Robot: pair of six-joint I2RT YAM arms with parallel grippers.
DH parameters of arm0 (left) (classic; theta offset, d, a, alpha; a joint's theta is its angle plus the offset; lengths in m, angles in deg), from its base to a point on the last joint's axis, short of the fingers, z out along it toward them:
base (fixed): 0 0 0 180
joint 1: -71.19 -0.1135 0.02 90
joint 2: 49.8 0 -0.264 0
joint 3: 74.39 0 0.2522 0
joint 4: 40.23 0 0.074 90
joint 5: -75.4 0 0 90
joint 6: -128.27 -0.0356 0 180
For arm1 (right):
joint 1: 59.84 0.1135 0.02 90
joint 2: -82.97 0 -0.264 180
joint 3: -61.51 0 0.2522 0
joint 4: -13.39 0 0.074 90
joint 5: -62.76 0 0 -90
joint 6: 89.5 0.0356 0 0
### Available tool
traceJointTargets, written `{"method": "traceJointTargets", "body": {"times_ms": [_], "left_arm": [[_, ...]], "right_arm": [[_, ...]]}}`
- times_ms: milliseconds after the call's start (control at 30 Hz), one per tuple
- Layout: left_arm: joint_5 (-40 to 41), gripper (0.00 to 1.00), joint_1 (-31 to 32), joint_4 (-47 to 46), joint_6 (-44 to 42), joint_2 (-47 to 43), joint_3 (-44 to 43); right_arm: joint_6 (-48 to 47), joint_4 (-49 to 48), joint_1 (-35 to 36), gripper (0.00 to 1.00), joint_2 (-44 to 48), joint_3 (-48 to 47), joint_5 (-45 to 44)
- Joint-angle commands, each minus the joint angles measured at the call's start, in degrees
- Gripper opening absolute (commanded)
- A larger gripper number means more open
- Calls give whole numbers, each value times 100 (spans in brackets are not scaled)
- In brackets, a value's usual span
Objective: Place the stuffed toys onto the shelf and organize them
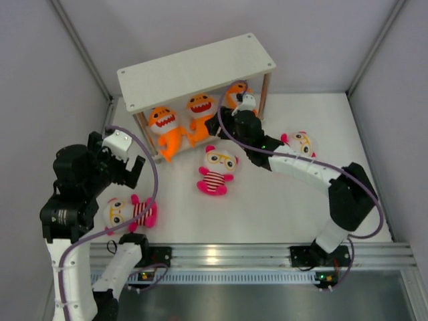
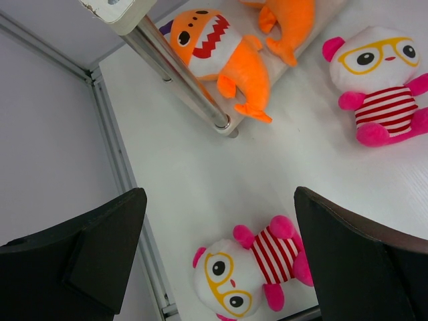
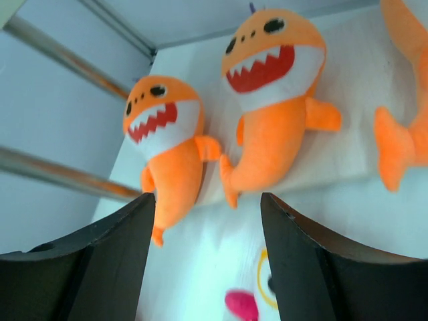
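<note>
The left jaws stand wide, the right part open, both empty. Three sharks (image 1: 200, 114) fill the shelf's (image 1: 194, 70) lower tier; three dolls (image 1: 216, 170) lie on the bench (image 1: 267, 200). The right jaws, close beside the rightmost shark (image 1: 234, 89), may drag it off; the leftmost shark (image 1: 164, 127) overhangs the edge.

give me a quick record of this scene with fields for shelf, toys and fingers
shelf: two tiers, nothing on the top board
sharks: left shark, middle shark, right shark, all on the lower tier
dolls: centre doll, near-left doll, right doll, all on the table
left fingers: open, above the near-left doll
right fingers: part open, at the shelf's right end
left to do: three dolls not yet shelved
</note>
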Motion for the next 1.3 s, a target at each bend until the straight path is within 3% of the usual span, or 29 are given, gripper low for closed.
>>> {"method": "traceJointTargets", "body": {"times_ms": [0,233,267,300,367,400,433,533,933,1133,1267], "left_arm": [[25,99,11,-140,12,-105,-24],[-1,99,11,-140,213,-97,-42],[-10,99,11,-140,223,-114,-42],[-10,98,11,-131,249,-114,-42],[34,99,11,-140,284,-114,-51],[95,99,11,-140,302,-105,-51],[209,99,11,-140,302,-97,-68],[324,99,11,-131,293,-105,-94],[210,99,11,-140,293,-105,-68],[262,99,11,-140,276,-97,-42],[254,99,11,-131,267,-88,-59]], "right_arm": [[-177,798,152,65,964,712,92],[-169,2493,82,70,3310,2129,-1110],[-64,2739,-128,72,3452,2444,-1146],[-2,2802,-312,82,3567,2604,-1016],[103,2855,-1391,83,3691,2885,-472],[365,2986,-1856,82,3665,3043,0],[429,3066,-2783,81,3552,3071,40],[719,3251,-3581,83,3322,2940,-635],[1959,3383,-3715,82,1689,1754,-1252],[1643,3155,-3733,73,879,1278,-980],[1423,2917,-3760,60,668,1401,-865]]}}
